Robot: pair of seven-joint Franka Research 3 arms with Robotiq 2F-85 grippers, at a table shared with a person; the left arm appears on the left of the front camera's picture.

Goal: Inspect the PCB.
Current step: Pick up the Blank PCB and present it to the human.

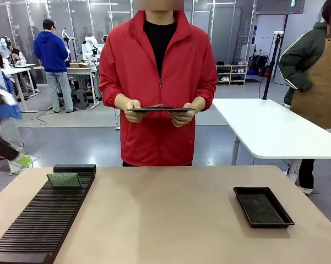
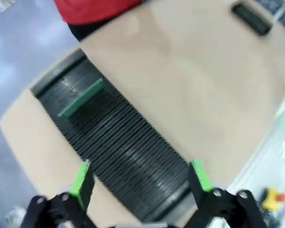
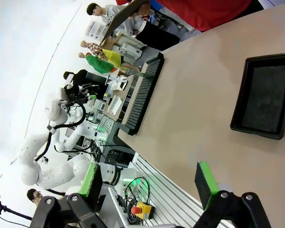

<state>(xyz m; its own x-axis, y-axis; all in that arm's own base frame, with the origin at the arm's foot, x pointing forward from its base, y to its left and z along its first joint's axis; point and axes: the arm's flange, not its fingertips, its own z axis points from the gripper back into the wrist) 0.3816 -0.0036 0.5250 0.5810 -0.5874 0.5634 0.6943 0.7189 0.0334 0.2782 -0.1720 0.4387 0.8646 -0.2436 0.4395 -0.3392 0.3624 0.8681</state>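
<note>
PCB (image 1: 64,180) apparently leans on slotted rack (image 1: 44,220); both arms' jaws gape wide, empty.

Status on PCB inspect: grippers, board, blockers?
Left gripper open above the slotted rack. Right gripper open above the table. PCB sits in rack's far end, ungripped. Person's hands hold a clipboard beyond the table.

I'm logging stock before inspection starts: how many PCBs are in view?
1. The PCB sits in a slot near the far end of the black slotted rack, on the robot's left; its other slots look empty.
</note>
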